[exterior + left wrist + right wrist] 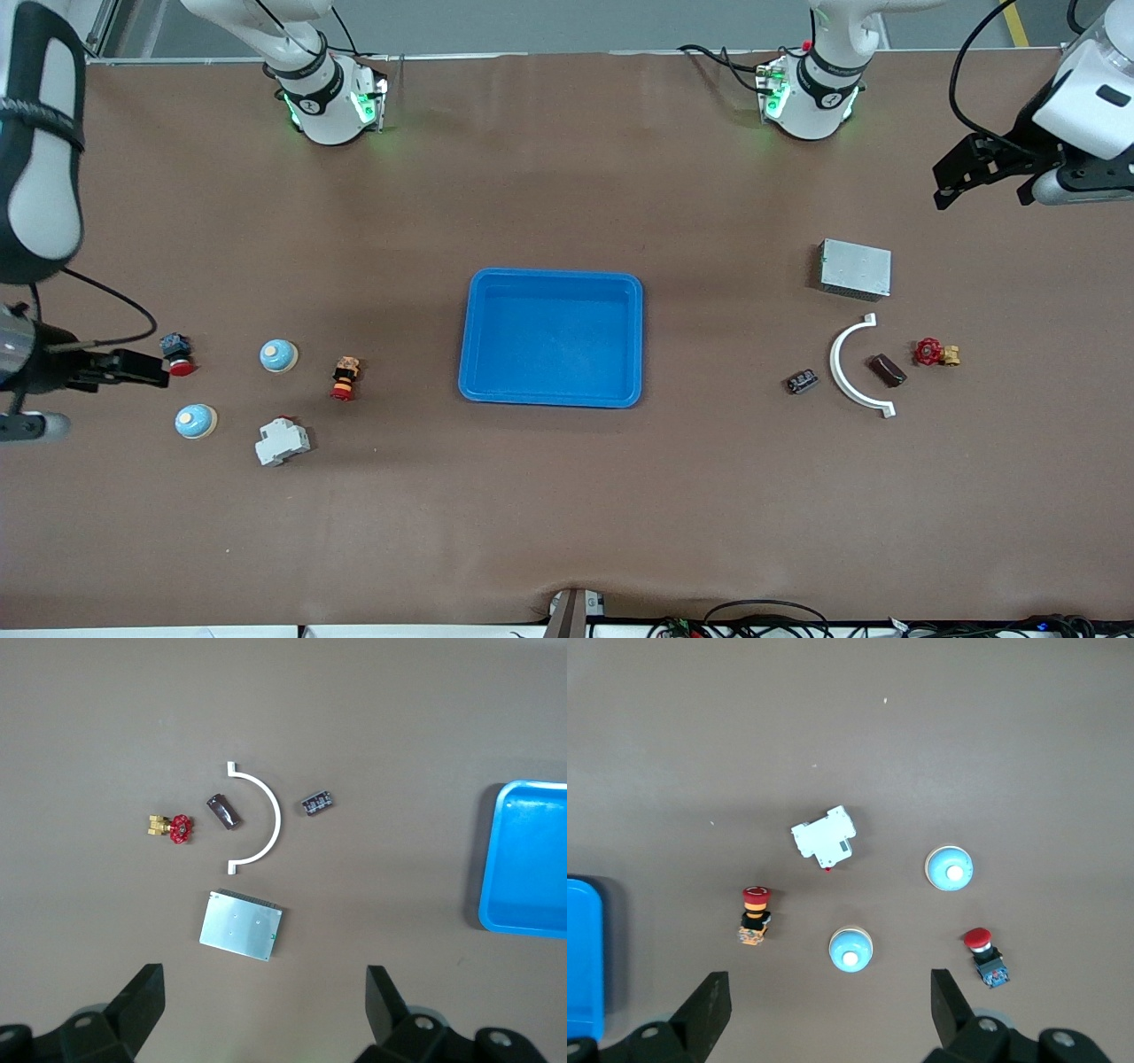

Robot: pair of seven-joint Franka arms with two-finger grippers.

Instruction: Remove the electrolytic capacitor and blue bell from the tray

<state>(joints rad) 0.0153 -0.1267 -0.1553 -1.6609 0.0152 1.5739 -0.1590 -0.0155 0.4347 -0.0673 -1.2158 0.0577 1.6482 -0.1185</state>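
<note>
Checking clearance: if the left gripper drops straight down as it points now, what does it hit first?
Probably bare brown table. The left gripper, fingers open, hangs beside the flat silver metal box, which sits just ahead of the fingertips; depth unclear.

Blue tray (551, 279); pale-blue bells (278, 355); seemingly black capacitor (803, 382).

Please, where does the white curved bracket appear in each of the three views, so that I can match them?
Front view: the white curved bracket lies toward the left arm's end of the table, nearer the camera than the grey metal box.
Left wrist view: the bracket is beside the same box.
Right wrist view: not in it.
Shared landmark: the blue tray.
</note>
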